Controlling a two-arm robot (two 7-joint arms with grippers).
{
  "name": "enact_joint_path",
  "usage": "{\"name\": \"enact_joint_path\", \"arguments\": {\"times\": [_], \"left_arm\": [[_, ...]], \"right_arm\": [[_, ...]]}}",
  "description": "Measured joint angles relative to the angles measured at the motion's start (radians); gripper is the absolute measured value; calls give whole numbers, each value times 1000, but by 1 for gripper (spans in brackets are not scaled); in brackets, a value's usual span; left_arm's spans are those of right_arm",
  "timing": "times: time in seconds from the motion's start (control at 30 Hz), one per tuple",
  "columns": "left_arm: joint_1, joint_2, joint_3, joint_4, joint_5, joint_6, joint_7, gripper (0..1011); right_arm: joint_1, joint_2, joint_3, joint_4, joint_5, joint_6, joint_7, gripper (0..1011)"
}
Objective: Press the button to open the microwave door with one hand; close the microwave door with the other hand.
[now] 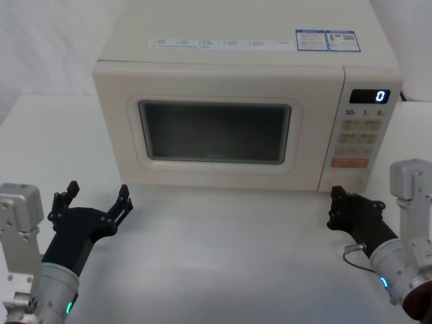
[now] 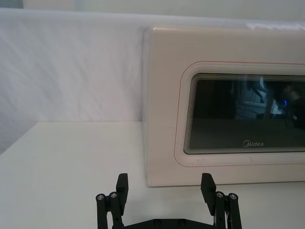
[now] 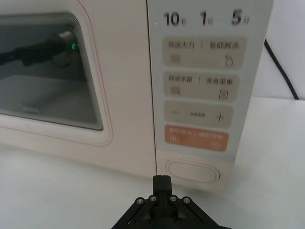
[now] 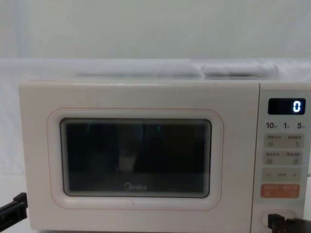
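Black pincers (image 1: 94, 202), silver wrists, green and blue lights.

A white table (image 1: 223, 263) is spreading across the foreground, its bare top catching soft, even light. Behind it a pale white backdrop (image 2: 71, 71) is hanging like cloth, showing faint folds and meeting the tabletop along a straight line. A black cable (image 3: 282, 71) is trailing down against the backdrop at the right side, near the table's far edge.
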Motion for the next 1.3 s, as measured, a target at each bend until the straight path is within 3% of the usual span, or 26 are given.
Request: {"name": "enact_joint_path", "arguments": {"times": [0.4, 1.3], "left_arm": [[0, 0, 0, 0, 0, 0, 0, 1001], [0, 0, 0, 0, 0, 0, 0, 1001]], "right_arm": [[28, -20, 16, 64, -17, -13, -17, 0], [66, -57, 38, 114, -18, -32, -29, 0]]}}
